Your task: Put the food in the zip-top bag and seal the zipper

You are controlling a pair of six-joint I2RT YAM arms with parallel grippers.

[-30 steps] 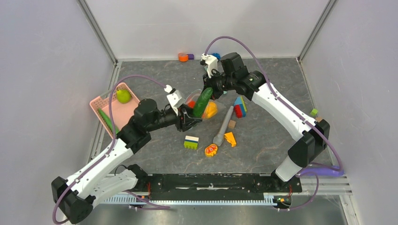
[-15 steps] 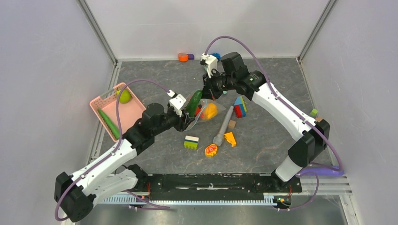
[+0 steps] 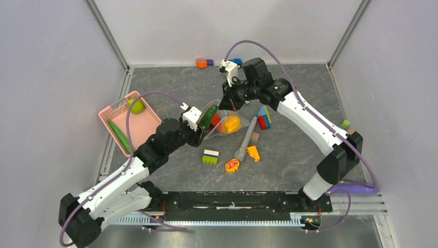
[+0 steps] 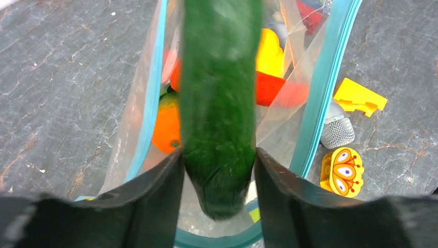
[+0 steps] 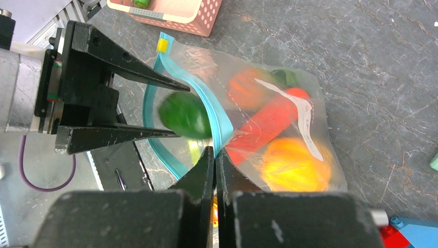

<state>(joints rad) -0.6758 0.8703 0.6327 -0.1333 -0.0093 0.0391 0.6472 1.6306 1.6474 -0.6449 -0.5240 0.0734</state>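
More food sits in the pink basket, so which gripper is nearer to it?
Left. The left gripper is letting go of the green cucumber at the mouth of the zip-top bag, just right of the pink basket; the right gripper pinches the bag's rim farther right.

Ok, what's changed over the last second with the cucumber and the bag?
The left pincer carried the green cucumber leftward, then opened to let it go, its far end now inside the zip-top bag's mouth. The right pincer stayed shut on the zipper edge; the bag stayed put.
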